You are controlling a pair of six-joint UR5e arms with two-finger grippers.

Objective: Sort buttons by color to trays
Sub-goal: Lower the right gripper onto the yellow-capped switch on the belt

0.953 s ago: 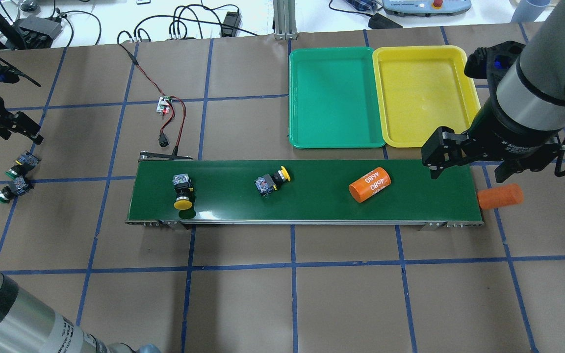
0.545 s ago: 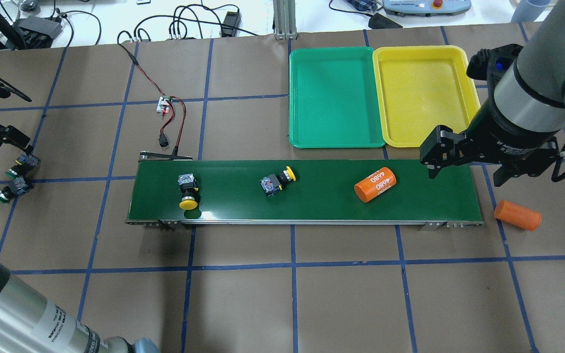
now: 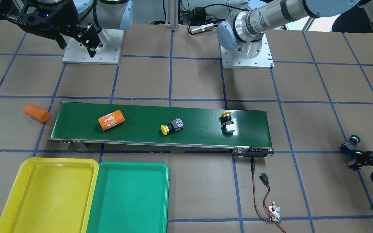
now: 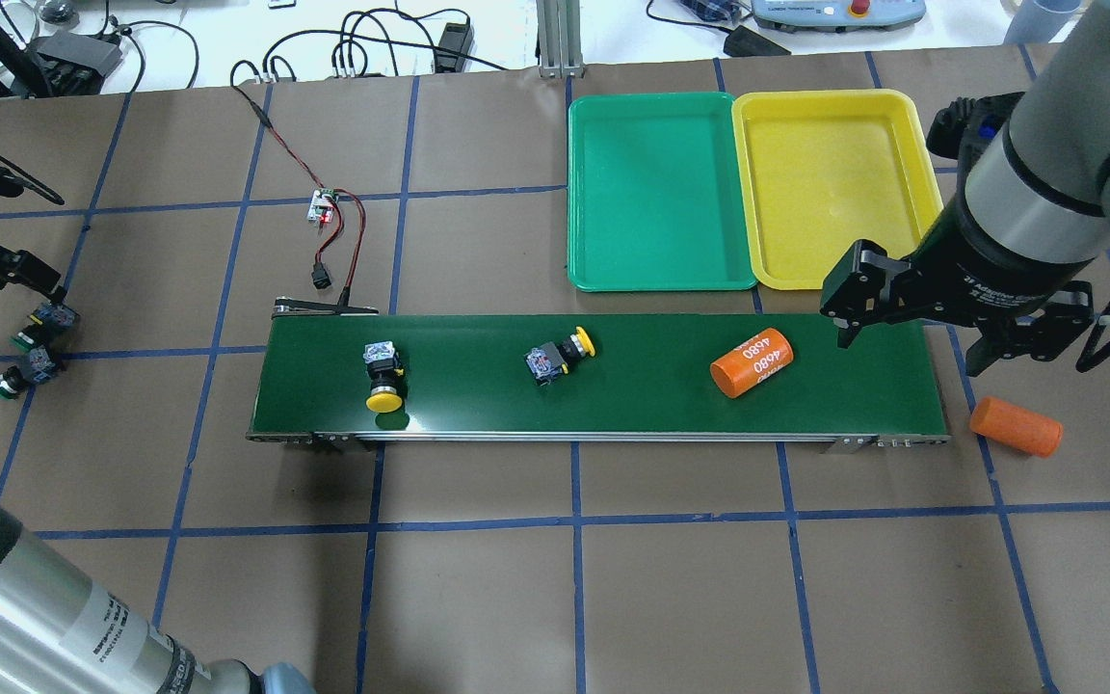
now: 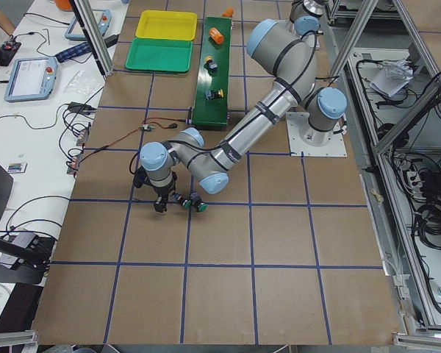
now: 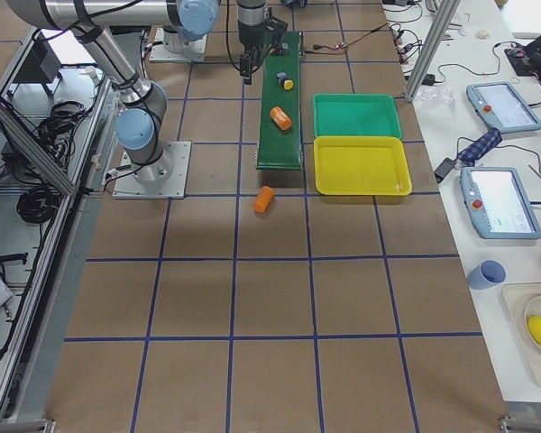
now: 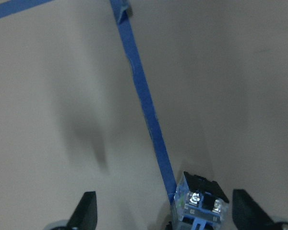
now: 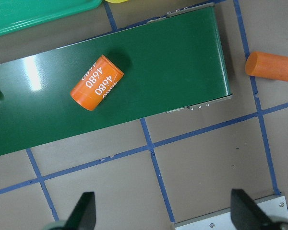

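Observation:
Two yellow-capped buttons lie on the conveyor belt (image 4: 632,390), one at the belt's left part (image 4: 384,376) and one near its middle (image 4: 558,355). Two green-capped buttons (image 4: 42,325) (image 4: 25,371) lie on the table at the far left. My left gripper (image 7: 165,218) hangs open just over the upper green button (image 7: 201,203), which sits between its fingers, untouched. Over the belt's right end my right gripper (image 4: 910,352) is open and holds nothing. The green tray (image 4: 661,193) and yellow tray (image 4: 834,183) stand side by side behind the belt, both bare.
An orange cylinder marked 4680 (image 4: 753,362) lies on the belt's right part. A plain orange cylinder (image 4: 1016,426) rests on the table past the belt's right end. A small circuit board with red and black wires (image 4: 326,207) sits behind the belt's left end.
The belt carried both yellow buttons and the 4680 cylinder rightward. The plain orange cylinder dropped off the belt's end onto the table. My left gripper shifted left and closer to the green buttons.

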